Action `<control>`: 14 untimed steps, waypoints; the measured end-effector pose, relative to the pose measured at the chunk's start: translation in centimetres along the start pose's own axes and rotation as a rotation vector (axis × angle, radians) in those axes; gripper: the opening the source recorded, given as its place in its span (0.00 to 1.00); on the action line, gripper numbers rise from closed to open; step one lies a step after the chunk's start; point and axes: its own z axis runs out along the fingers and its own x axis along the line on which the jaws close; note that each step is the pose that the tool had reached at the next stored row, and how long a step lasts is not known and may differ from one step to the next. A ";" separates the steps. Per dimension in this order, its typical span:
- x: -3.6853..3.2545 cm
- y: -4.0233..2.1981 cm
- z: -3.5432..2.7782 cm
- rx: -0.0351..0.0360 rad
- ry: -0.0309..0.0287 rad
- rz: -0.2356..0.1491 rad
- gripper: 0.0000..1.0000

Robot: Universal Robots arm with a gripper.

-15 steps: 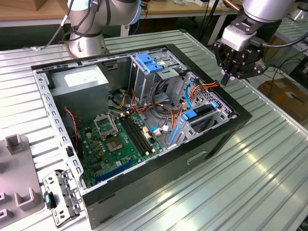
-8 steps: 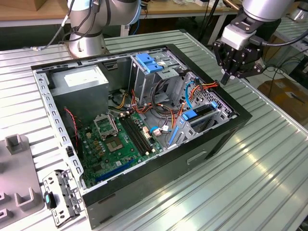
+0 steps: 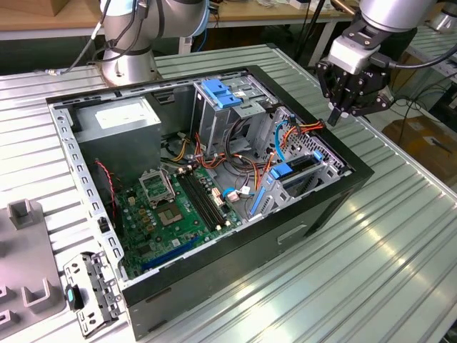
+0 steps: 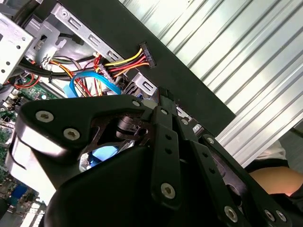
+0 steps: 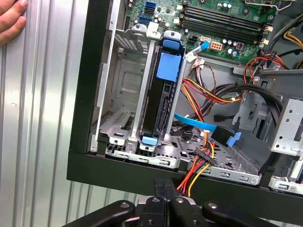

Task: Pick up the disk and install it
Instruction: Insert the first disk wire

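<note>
Ribbed aluminium counter (image 3: pixel 400 250), with an open black computer case (image 3: pixel 235 264) lying on its side on it. Green motherboard (image 3: pixel 171 214) in the case floor, grey power supply (image 3: pixel 118 121) at the far left in the exterior view.

The disk (image 3: pixel 294 174) stands on edge in a slot of the drive cage (image 3: pixel 318 179) at the exterior view's right, with blue carrier frame and blue tab showing. It is also seen in the first wrist view (image 5: pixel 161 101), between metal rails.

End effector (image 3: pixel 335 114) hangs above the case's far right rim, apart from the disk. Fingers are pressed together with nothing between them.

A hand (image 5: pixel 12 21) rests on the counter beside the case.
</note>
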 end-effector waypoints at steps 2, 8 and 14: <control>0.00 0.00 -0.01 0.0002 -0.0025 -0.013 0.11; 0.09 -0.40 0.16 0.0023 -0.0231 -0.112 0.29; 0.03 -1.56 0.78 0.0034 -0.0351 -0.171 0.48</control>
